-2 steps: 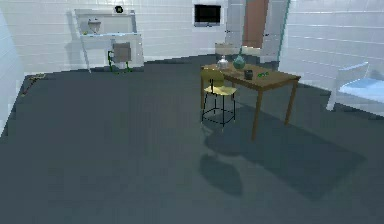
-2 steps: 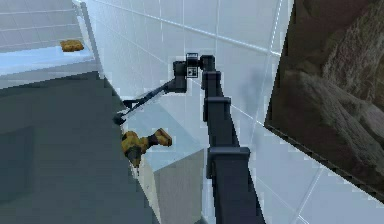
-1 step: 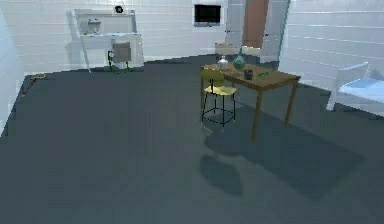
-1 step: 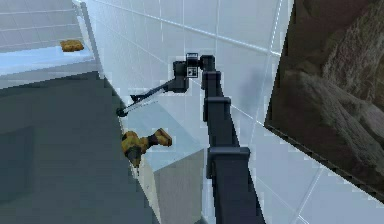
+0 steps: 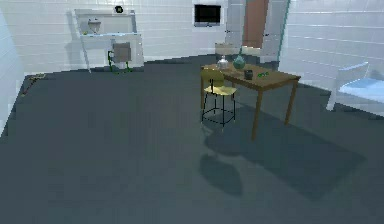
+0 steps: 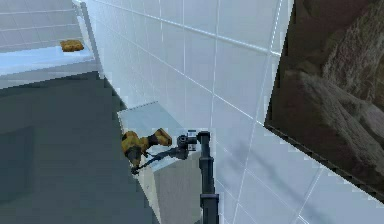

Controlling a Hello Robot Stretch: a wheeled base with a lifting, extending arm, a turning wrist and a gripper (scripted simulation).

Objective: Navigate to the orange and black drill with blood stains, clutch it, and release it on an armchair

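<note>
My gripper (image 6: pixel 153 152) reaches left from the dark arm (image 6: pixel 206 178) toward the orange and black drill (image 6: pixel 135 145). The drill shows at the left edge of a pale box (image 6: pixel 175 185) beside the white tiled wall (image 6: pixel 225 85). I cannot tell whether my fingers are spread or pressed together, nor whether I hold the drill. Any print on it is too small to read.

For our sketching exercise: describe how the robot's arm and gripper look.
The arm is a dark, square-edged bar. At its far end sit two small white squares with black marks. The gripper has a dark body and two thin fingers.
</note>
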